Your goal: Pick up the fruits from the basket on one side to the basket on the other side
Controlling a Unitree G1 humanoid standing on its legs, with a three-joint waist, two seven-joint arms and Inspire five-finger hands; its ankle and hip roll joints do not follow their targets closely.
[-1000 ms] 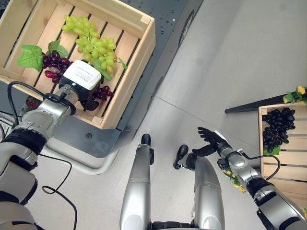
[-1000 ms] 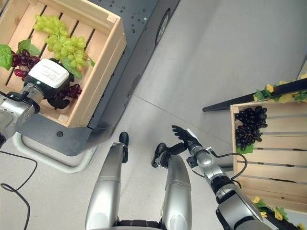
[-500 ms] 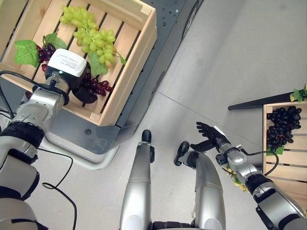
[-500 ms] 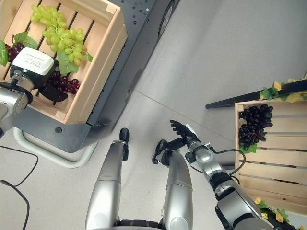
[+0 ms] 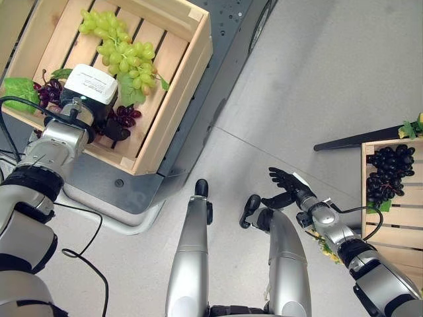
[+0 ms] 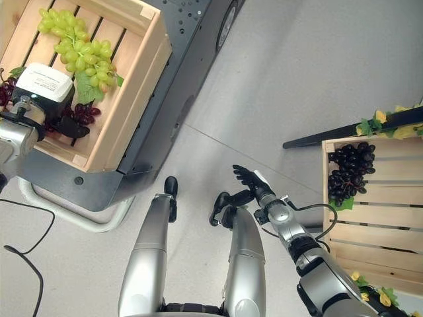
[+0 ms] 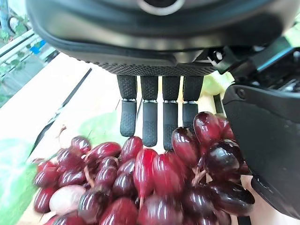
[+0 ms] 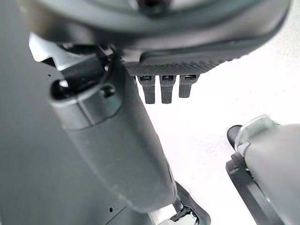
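- Red grapes (image 7: 140, 183) lie at the near edge of the left crate (image 5: 173, 99), under the left hand (image 5: 111, 125), whose closing fingers (image 7: 149, 123) reach over the bunch.
- Green grapes (image 5: 119, 46) lie toward the crate's far edge.
- Right hand (image 5: 285, 188) hangs spread and empty, near the right crate (image 5: 390, 234) of black grapes (image 5: 386, 175).

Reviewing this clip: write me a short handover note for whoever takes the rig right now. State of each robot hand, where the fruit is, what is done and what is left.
Left robot hand: fingers closing, reaching over the red grapes in the left crate; no grip yet.
Right robot hand: open and idle, low over the floor between the two crates.
Green grapes lie in the same left crate, beyond the red bunch.
Black grapes lie in the right crate.
Done: judging by how things lie, only the black bunch is across.
Left: close on the red grapes, carry them to the right crate, then the green bunch.
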